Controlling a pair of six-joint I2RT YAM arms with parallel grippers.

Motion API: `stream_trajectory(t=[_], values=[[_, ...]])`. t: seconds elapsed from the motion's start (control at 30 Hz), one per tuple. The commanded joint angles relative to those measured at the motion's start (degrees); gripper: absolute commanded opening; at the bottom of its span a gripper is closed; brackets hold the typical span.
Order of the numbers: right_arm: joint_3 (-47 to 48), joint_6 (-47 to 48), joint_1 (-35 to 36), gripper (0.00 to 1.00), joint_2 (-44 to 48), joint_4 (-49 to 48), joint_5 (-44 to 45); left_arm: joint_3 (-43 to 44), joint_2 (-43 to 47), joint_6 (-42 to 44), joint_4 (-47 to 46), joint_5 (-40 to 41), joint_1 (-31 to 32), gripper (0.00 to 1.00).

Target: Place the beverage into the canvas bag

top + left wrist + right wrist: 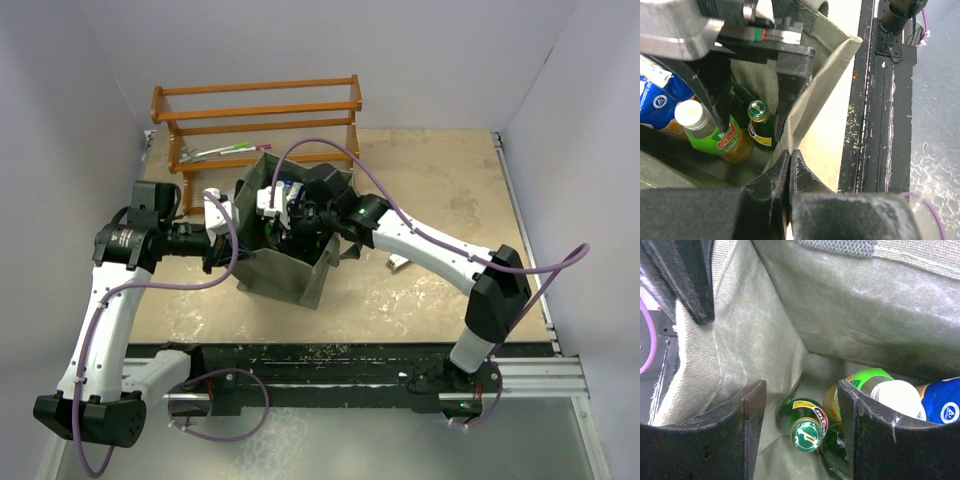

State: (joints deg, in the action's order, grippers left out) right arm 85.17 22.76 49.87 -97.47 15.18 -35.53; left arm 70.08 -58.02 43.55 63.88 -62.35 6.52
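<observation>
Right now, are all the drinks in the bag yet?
Looks nearly done: a green glass bottle, a white-capped bottle and a blue-labelled drink lie inside the canvas bag. In hand: the left gripper pinches the bag's rim; the right gripper is inside, jaws apart, holding nothing. Left: pulling that arm out and letting go of the bag.
</observation>
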Motion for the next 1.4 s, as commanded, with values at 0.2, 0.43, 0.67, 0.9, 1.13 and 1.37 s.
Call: stream_trajectory(t=[0.2, 0.43, 0.67, 0.9, 1.13, 1.37], values=[[3.3, -1.0, 0.3, 0.63, 7.2, 1.5, -1.8, -1.1, 2.2, -0.8, -1.5, -3.0, 0.3, 0.0], [6.1, -2.1, 0.2, 0.64, 12.8, 2.7, 2.3, -0.7, 2.1, -2.8, -2.9, -2.1, 0.3, 0.0], [5.6, -1.8, -5.1, 0.65, 19.1, 3.0, 5.2, 0.3, 1.9, -5.5, -4.3, -2.4, 0.2, 0.02], [-3.0, -10.1, -23.2, 0.73, 31.4, -3.8, 0.7, -0.4, 3.4, -12.4, -9.5, -4.5, -1.2, 0.06], [-8.2, -4.6, -31.6, 0.73, 41.4, -2.1, 12.4, 1.2, 2.3, -20.9, -15.4, -1.2, -2.3, 0.09], [-14.5, -0.4, -33.6, 0.74, 47.0, 0.5, 22.6, 4.1, 1.4, -22.7, -16.3, 0.9, -2.4, 0.17]])
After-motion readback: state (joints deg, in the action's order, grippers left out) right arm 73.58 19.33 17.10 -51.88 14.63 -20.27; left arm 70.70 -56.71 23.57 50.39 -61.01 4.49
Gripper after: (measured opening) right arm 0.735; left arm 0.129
